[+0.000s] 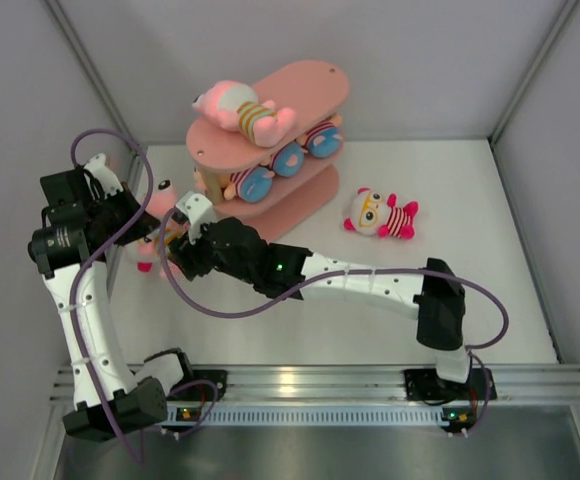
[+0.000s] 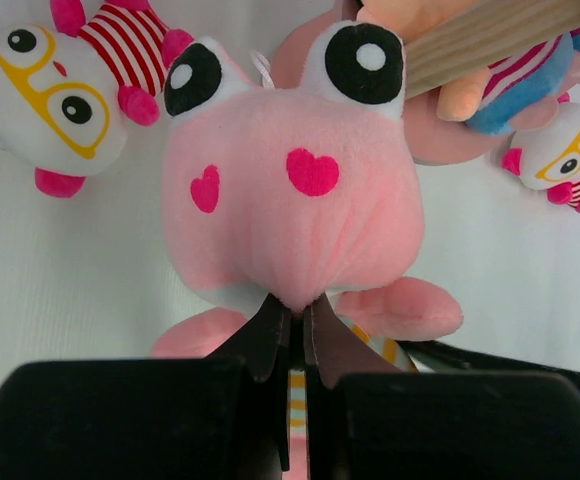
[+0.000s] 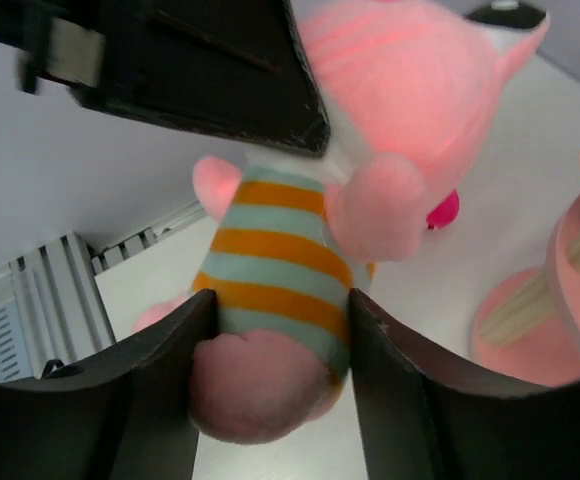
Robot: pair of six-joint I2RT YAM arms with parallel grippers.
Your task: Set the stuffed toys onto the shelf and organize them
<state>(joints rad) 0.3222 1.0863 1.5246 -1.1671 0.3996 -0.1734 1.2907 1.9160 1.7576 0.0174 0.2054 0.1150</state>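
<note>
A pink stuffed toy with heart cheeks and an orange-and-pale striped body hangs between both arms left of the shelf. My left gripper is shut on the fabric at the bottom of its head. My right gripper has both fingers pressed against the sides of its striped body. Another pink toy lies on the shelf's top board. Toys with round blue bottoms sit on the middle board. A white toy with yellow glasses lies on the table right of the shelf.
A second white toy with glasses lies on the table near the left arm, mostly hidden under the arms in the top view. A wooden shelf post stands close to the held toy. Grey walls close in both sides and the back.
</note>
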